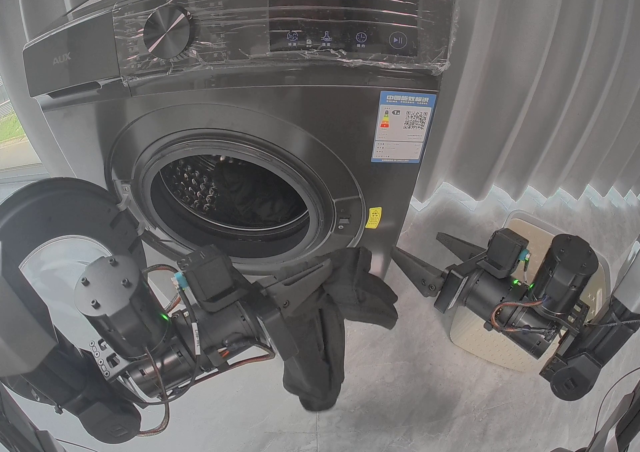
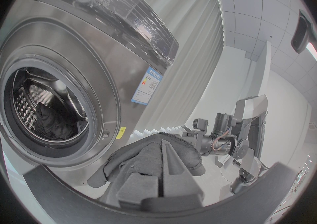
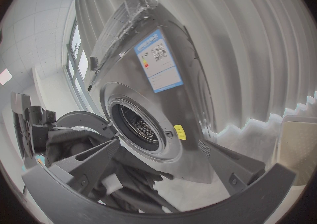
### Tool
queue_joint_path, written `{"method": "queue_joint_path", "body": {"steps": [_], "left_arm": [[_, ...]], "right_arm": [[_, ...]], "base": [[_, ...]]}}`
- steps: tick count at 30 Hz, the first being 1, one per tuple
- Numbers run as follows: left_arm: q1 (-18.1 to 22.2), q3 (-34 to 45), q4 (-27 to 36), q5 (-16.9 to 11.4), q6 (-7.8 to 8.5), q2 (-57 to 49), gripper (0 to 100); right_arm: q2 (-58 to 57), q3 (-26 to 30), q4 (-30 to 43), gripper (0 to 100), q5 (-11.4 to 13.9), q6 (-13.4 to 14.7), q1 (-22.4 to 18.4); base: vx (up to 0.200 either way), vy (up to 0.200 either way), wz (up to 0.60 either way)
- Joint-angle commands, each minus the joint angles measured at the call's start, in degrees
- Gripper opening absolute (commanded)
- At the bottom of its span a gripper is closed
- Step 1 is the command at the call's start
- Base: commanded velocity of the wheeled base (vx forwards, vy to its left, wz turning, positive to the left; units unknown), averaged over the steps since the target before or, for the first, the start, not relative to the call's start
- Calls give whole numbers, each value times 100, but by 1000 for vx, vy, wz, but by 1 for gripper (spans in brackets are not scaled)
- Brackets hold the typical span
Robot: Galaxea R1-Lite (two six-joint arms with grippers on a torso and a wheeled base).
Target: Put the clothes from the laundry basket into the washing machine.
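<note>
The washing machine (image 1: 267,113) stands with its door (image 1: 53,253) swung open to the left. Dark clothing (image 1: 257,196) lies inside the drum (image 2: 49,112). My left gripper (image 1: 323,271) is shut on a dark garment (image 1: 327,333) that hangs just below and in front of the drum opening. In the left wrist view the fingers (image 2: 171,165) pinch the garment (image 2: 142,158). My right gripper (image 1: 417,244) is open with nothing in it, low at the machine's right front corner, beside the cream laundry basket (image 1: 477,343). From the right wrist, the garment (image 3: 132,181) hangs beyond that gripper (image 3: 158,142).
Pale pleated curtains (image 1: 547,73) hang behind and right of the machine. The laundry basket (image 3: 297,148) sits on the grey floor (image 1: 413,393) against the curtain. The open door takes up the space left of the drum opening.
</note>
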Motion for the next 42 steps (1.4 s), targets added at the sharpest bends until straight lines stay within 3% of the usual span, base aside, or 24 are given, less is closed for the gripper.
{"method": "queue_joint_path", "body": {"steps": [1,5,12,33,42], "left_arm": [[-24,-65,-4,142,6,-91,0],[-16,-171,5,335,147,-232,0],[-24,-566,22,616,164,-495,0],[-33,-672,14,607,164,-495,0],[-16,-689,14,590,164,-504,0]], "right_arm": [[0,137,5,100,17,-54,-190],[-9,137,5,100,43,-36,-120],[26,436,5,100,61,-19,179],[88,541,5,100,61,-10,530],[88,471,5,100,61,-1,504]], "base": [[0,0,0],[0,0,0],[0,0,0],[0,0,0],[0,0,0]]}}
